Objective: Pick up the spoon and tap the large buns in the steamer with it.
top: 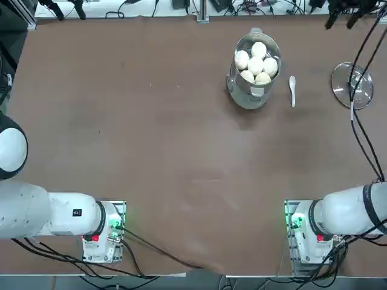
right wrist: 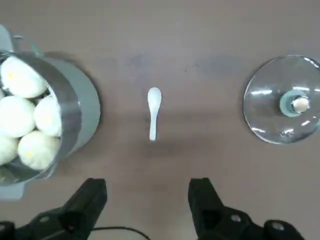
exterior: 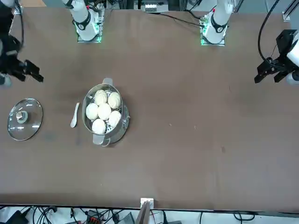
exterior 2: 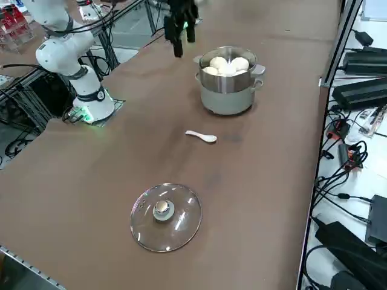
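The small white spoon [top: 292,90] [exterior: 74,115] [exterior 2: 202,136] [right wrist: 153,112] lies flat on the brown table, between the steamer and a glass lid. The steamer [top: 248,96] [exterior: 119,133] [exterior 2: 227,96] [right wrist: 75,115] is a shiny steel pot standing uncovered. Several large white buns [top: 256,63] [exterior: 103,111] [exterior 2: 227,65] [right wrist: 22,117] are clustered inside it. My right gripper [top: 340,21] [exterior: 32,72] [exterior 2: 184,41] [right wrist: 147,200] hangs high above the table, open and holding nothing. In the wrist view the spoon lies far below, in line with the gap between the fingers.
A round clear glass lid [top: 352,84] [exterior: 24,119] [exterior 2: 166,216] [right wrist: 285,100] with a knob lies flat on the far side of the spoon from the pot. Black cables trail from the right arm over the table's right side. Power bricks and cables sit beyond the table edge.
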You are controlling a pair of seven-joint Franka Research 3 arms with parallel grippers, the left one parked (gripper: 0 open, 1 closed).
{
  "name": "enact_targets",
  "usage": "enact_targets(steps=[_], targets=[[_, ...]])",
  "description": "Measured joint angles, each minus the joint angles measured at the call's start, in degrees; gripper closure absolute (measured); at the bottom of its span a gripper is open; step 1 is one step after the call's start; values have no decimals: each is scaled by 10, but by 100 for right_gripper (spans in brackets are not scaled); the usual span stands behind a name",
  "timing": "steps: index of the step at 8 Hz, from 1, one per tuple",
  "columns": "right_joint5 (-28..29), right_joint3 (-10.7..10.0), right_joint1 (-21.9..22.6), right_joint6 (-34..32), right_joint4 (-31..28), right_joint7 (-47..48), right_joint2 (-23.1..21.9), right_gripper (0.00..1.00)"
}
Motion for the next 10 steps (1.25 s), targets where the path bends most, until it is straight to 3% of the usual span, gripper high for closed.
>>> enact_targets(steps=[4,7,10], targets=[[0,0,-1,177,-149,1,32,0],[0,0,-6,243,-179,2,89,1],[1,0,-7,358,-225,38,137,3]])
